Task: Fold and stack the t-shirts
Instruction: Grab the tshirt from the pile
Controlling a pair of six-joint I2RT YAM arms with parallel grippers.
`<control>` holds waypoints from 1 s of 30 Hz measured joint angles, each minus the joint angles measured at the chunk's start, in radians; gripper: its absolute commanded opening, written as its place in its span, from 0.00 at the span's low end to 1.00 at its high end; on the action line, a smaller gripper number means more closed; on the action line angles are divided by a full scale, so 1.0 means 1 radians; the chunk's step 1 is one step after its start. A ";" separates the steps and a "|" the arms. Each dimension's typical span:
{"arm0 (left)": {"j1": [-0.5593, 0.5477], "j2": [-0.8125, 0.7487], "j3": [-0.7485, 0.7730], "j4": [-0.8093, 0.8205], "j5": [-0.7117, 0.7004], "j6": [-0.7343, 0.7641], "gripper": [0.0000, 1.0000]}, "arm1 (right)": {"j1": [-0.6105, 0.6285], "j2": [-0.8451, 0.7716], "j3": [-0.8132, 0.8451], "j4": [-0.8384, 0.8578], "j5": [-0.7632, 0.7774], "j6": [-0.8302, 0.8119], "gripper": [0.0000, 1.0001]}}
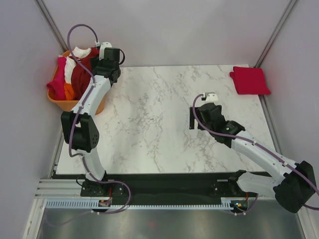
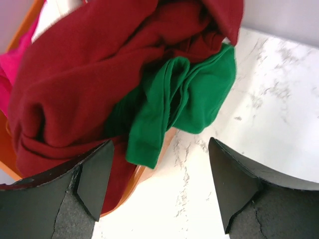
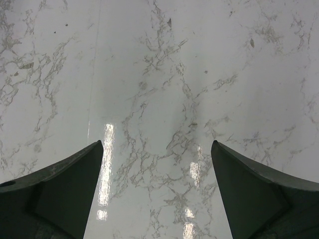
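Note:
Several t-shirts are heaped in the orange basket (image 1: 62, 104) at the far left: a dark red one (image 1: 82, 69), a white one (image 1: 79, 53) and a pink one (image 1: 59, 77). In the left wrist view the dark red shirt (image 2: 79, 74) fills the basket and a bright green shirt (image 2: 184, 99) hangs over its rim (image 2: 130, 181). My left gripper (image 1: 105, 69) (image 2: 162, 184) hovers open at the basket's right edge, holding nothing. A bright red shirt (image 1: 249, 79) lies folded at the far right corner. My right gripper (image 1: 195, 119) (image 3: 157, 189) is open above the marble, empty.
The white marble table (image 1: 149, 114) is bounded by grey walls at the left, back and right. The basket stands at its far left corner. Both arm bases sit on the dark rail along the near edge.

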State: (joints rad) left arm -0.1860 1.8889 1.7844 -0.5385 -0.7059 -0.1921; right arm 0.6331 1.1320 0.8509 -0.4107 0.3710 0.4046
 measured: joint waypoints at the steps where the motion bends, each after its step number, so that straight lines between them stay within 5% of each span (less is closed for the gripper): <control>1: -0.005 -0.008 0.000 0.012 -0.003 0.008 0.84 | 0.000 0.002 0.000 0.000 0.000 0.000 0.98; 15: 0.013 0.034 0.002 0.065 -0.026 0.037 0.77 | 0.000 0.013 -0.007 0.006 0.000 -0.001 0.98; 20: 0.023 0.082 0.002 0.061 -0.026 0.038 0.55 | 0.000 0.013 -0.007 0.006 0.002 -0.001 0.98; 21: 0.023 0.086 0.002 0.060 -0.026 0.038 0.40 | 0.000 0.013 -0.007 0.006 0.003 -0.001 0.98; 26: 0.024 0.089 -0.002 0.056 -0.025 0.037 0.03 | 0.000 0.016 -0.007 0.006 0.004 -0.001 0.98; 30: 0.020 0.085 0.006 0.046 -0.025 0.041 0.02 | 0.000 0.024 -0.007 0.006 0.004 -0.001 0.98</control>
State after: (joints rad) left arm -0.1658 1.9739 1.7908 -0.4927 -0.7307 -0.1513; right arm 0.6331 1.1557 0.8436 -0.4042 0.3752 0.4038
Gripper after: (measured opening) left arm 0.040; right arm 0.980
